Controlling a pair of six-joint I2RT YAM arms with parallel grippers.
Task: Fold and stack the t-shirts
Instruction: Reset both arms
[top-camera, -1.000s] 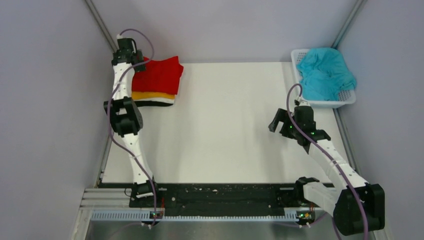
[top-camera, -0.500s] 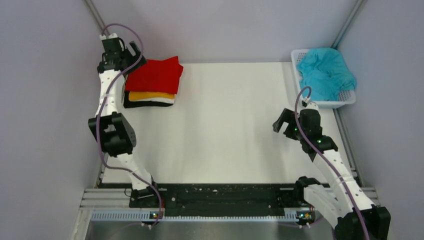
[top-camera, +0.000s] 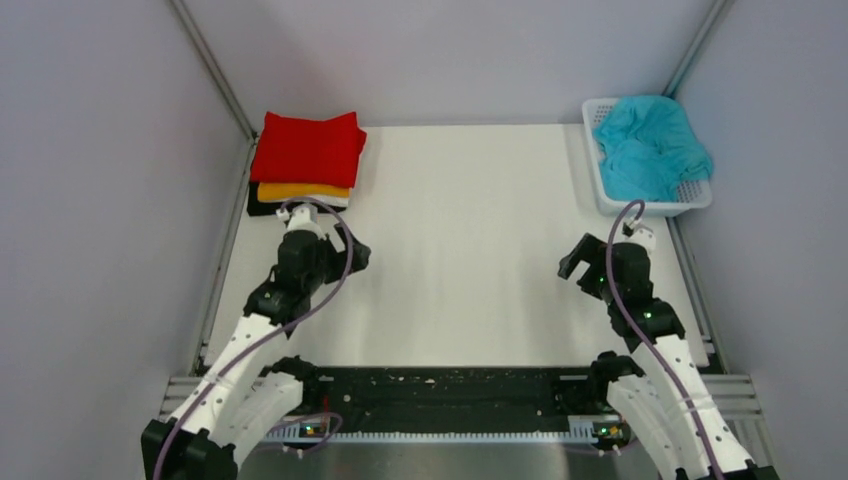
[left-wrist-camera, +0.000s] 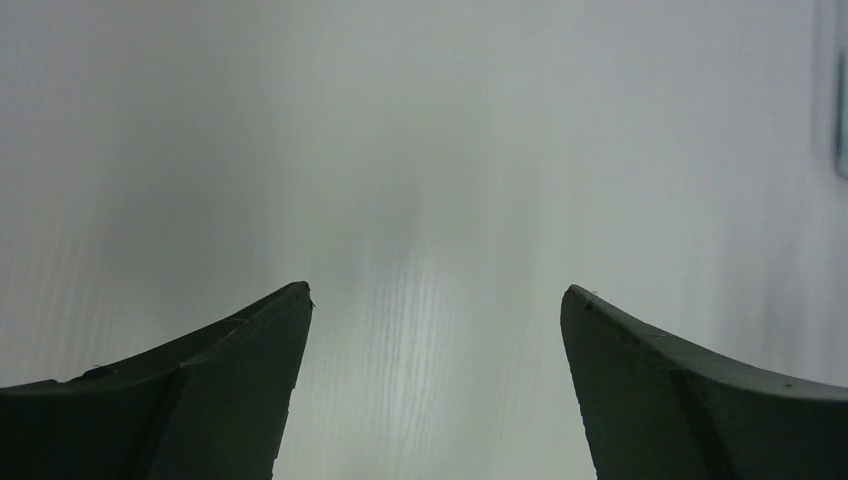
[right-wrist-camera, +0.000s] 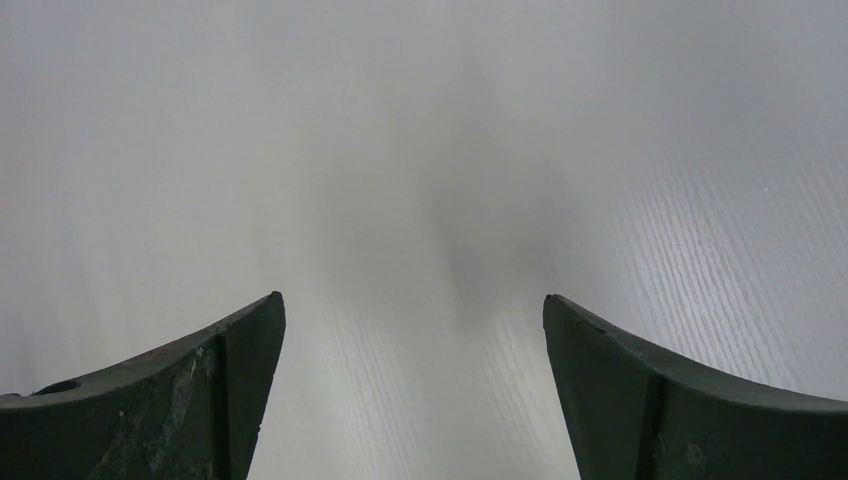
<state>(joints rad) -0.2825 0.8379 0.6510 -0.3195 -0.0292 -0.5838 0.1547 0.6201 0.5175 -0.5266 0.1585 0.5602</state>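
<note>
Folded stack at the far left corner of the desk (top-camera: 460, 270): red shirt (top-camera: 307, 148) on top, then orange shirt (top-camera: 300, 190), white shirt (top-camera: 333, 201) showing only as a thin edge, and black shirt (top-camera: 260, 207) at the bottom. The stack sits by the wall, probably so the middle is free for folding. The teal shirt (top-camera: 648, 145) lies crumpled in the basket (top-camera: 700, 196) at the far right corner. The left gripper (left-wrist-camera: 436, 288) and right gripper (right-wrist-camera: 413, 297) hover over the desk, jaws wide apart, holding nothing. The right gripper is nearer the basket and is the likelier one to fetch the teal shirt.

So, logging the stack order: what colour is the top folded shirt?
The top shirt is bright red; top external view.
</note>
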